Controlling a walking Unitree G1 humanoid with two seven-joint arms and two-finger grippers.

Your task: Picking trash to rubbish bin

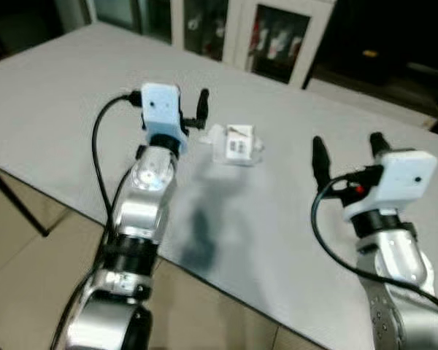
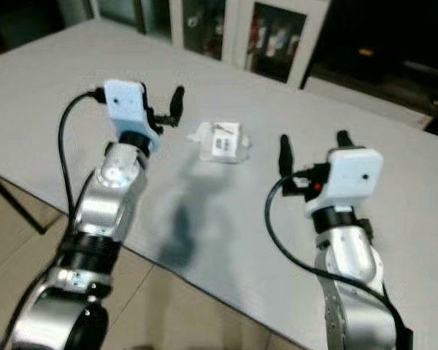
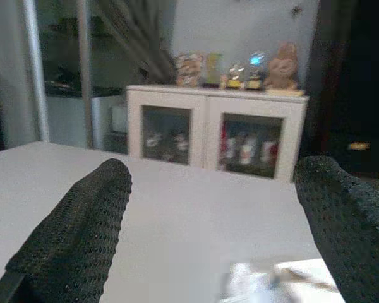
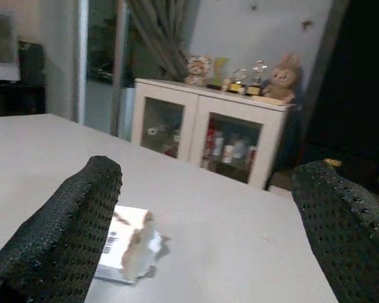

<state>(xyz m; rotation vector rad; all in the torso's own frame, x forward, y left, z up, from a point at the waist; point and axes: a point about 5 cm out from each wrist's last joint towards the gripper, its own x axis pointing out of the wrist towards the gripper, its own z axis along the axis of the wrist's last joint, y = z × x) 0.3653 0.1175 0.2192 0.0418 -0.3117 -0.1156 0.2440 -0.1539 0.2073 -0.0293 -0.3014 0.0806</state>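
Both jaws stand wide and hold nothing: your left gripper [image 1: 193, 109] hovers just left of the wrapper [image 1: 236, 144], your right gripper [image 1: 348, 151] well to its right. The wrapper lies mid-table [image 1: 73, 95] between them. No bin is in sight, so you are likely staged to grasp first.

Nothing legible is showing anywhere. The crumpled wrapper [image 1: 235, 144] is carrying a white label with dark barcode-like marks, too blurred to read.
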